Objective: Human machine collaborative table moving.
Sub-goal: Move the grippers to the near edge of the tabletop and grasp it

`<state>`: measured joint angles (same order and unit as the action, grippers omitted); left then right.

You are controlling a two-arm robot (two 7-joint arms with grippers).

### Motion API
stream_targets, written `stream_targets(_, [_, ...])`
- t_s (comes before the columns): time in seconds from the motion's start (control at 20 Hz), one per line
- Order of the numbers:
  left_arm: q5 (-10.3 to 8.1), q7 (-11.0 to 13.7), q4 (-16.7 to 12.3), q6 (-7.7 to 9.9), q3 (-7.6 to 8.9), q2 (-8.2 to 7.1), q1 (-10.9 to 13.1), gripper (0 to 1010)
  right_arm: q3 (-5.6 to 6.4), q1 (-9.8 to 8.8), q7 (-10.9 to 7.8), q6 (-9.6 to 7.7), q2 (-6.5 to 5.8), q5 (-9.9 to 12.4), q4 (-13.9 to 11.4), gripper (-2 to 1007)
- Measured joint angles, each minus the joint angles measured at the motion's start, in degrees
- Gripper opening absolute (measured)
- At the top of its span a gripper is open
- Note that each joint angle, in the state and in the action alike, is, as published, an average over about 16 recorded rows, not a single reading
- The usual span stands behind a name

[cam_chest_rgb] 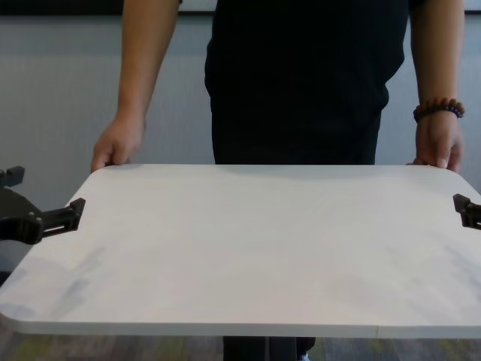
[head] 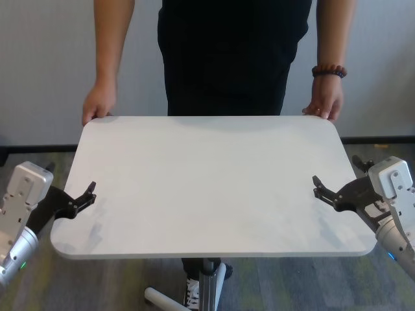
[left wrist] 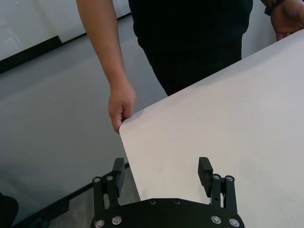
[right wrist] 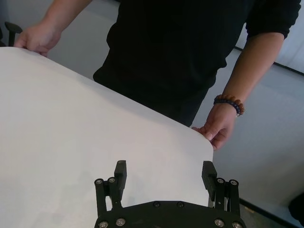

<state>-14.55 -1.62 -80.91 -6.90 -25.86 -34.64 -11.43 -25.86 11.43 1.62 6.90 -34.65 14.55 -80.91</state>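
The white table (head: 214,181) stands on its metal post (head: 206,285) between me and the human (head: 227,58). The human, in black, holds the far corners with both hands (head: 97,103), with a beaded bracelet (head: 329,70) on one wrist. My left gripper (head: 71,193) is open at the table's left side edge, one finger over the top and the other outside the edge, as the left wrist view (left wrist: 161,172) shows. My right gripper (head: 337,183) is open in the same way at the right side edge, also in the right wrist view (right wrist: 164,172).
A pale wall with a dark baseboard (head: 39,148) runs behind the human. The floor is grey-green carpet (head: 84,285). A white foot of the table's base (head: 162,299) shows under the near edge.
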Motion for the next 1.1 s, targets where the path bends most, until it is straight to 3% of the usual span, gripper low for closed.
stream_targets(0.6, [0.89, -0.29, -1.34, 0.49, 0.10, -0.52, 0.47, 1000, 0.21, -0.69, -0.46, 0.14, -0.48, -0.55, -1.03, 1005])
stream_targets(0.85, [3.11, -0.93, -4.08, 1.50, 0.12, -1.92, 1.90, 1000, 0.39, -2.36, -0.61, 0.34, -1.58, -2.05, -3.22, 1005])
stream_targets(1.1, [6.58, -2.17, -8.27, 3.16, 0.24, -4.53, 4.98, 1000, 0.53, -5.29, -0.59, 0.76, -3.60, -4.62, -6.81, 1005])
